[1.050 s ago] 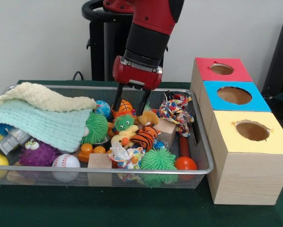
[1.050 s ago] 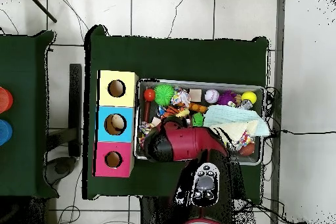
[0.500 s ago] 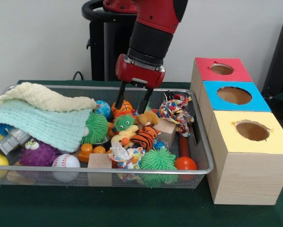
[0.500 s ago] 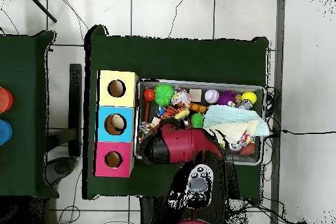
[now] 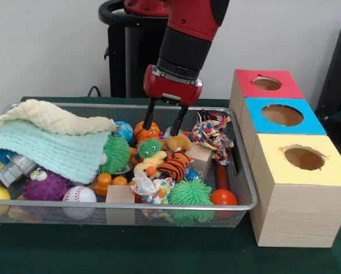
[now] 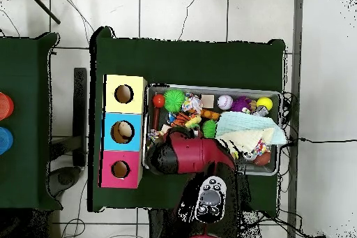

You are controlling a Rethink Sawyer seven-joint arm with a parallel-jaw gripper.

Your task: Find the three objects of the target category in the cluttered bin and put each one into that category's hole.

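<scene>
Gripper (image 5: 163, 124) hangs over the far-middle of the wire bin (image 5: 246, 188), fingers apart, nothing between them. Right tip is by the brown plush, left tip at the small basketball (image 5: 147, 130), just above it; contact not confirmed. Target category not stated, so task obj. can't be fixed; judged candidate is this ball, lying exposed on the pile next to the green spiky creature (image 5: 149, 148). Striped tiger toy (image 5: 173, 165) and rope knot (image 5: 211, 135) nearby crowd the approach. Blankets (image 5: 51, 142) cover the bin's left part, may hide more. Red box (image 5: 263, 85), blue box (image 5: 276, 123), yellow box (image 5: 299, 182) stand beside the bin, holes up, all unobstructed.

Red arm upright, tool (image 5: 162, 121) pointing down, fingers apart, empty.
</scene>
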